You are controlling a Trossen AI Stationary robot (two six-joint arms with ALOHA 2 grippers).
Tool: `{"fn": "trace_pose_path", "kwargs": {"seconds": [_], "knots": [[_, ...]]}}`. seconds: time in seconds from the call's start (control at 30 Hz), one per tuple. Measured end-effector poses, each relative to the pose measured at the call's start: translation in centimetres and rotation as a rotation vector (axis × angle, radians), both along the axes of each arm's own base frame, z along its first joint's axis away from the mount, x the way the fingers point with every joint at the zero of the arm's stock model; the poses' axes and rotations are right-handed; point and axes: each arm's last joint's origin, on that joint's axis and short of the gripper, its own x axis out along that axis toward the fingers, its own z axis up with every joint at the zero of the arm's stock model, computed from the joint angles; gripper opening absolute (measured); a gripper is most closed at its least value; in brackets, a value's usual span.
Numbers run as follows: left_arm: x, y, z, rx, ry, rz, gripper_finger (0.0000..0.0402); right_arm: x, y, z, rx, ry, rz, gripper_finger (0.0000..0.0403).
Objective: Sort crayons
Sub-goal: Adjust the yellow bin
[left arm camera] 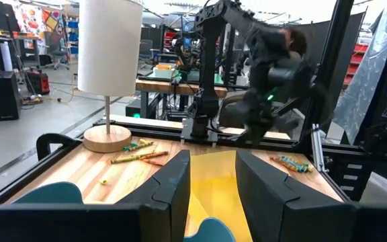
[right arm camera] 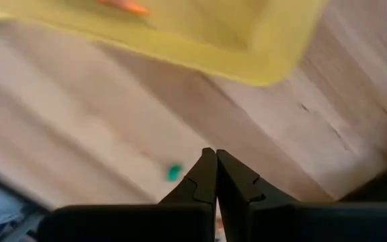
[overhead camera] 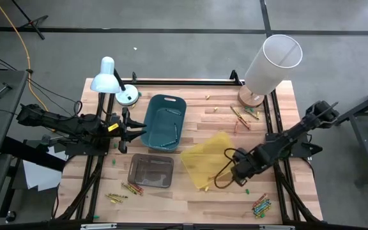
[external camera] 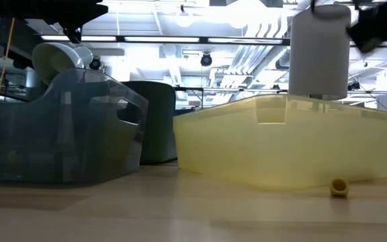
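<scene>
The left gripper has its 2 dark fingers standing apart with a gap between them. Through the gap shows the yellow bin. Parts of a teal bin appear beside and below the fingers. On the wooden table, a lamp with a white shade stands on a round wooden base near the far edge. Several crayons lie just beside the base. Another cluster of crayons lies near the opposite corner. The right arm stands over the table's far edge.
</scene>
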Motion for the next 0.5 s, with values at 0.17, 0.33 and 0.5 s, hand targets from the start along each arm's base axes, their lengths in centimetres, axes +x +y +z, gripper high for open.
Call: {"fn": "trace_pose_path", "kwargs": {"seconds": [0.17, 0.33, 0.5], "knots": [[0.0, 0.0, 0.1, -0.002, -0.007, 0.001, 0.0106, 2.2, 1.2, 3.8, -0.121, -0.344, 0.122, 0.0], [0.0, 0.0, 0.2, -0.005, -0.021, 0.001, 0.0106, 5.7, -0.6, 4.3, -0.233, -0.519, 0.204, 0.0], [0.0, 0.0, 0.2, -0.004, -0.022, 0.0, 0.0106, 10.2, -3.2, 0.8, -0.237, -0.473, 0.327, 0.0]]}}
